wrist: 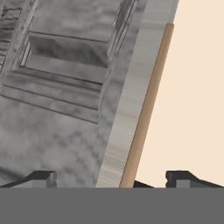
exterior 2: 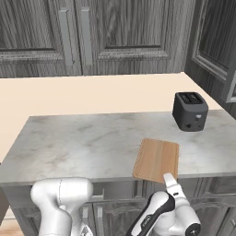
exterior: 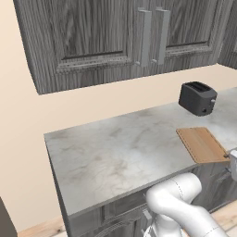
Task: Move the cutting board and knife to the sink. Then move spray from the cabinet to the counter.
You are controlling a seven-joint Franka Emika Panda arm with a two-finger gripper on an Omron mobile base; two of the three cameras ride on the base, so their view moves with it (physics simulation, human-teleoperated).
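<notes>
Cutting board (exterior: 202,144) in the left base view lies flat on the marbled desk (exterior: 115,152), at the front edge toward the right, its near short side about flush with the desk's lip. A black two-slot toaster (exterior: 198,98) stands behind it, well apart, close to the cream wall. Above hang the dark grey upper cabinet (exterior: 92,37) doors, shut, with two long silver bar handles (exterior: 151,37) side by side. The white arm rises from the lower right, below the desk front, and a pale bit of it reaches up just beside the board's right end.

From the right base view the same board sits at the desk's front edge, slightly overhanging it perhaps, with the toaster behind and to its right. The arm's wrist points up from below the desk, its tip just under the board's near edge, touching or nearly so; the angle does not settle it.

Along the hand view, the claw (wrist: 111,177) stands with its two dark tips wide apart. The board shows edge-on as a thin tan strip running up between the tips, against the pale desk edge, with the panelled base cabinet front (wrist: 57,100) to one side and the cream wall to the other.
</notes>
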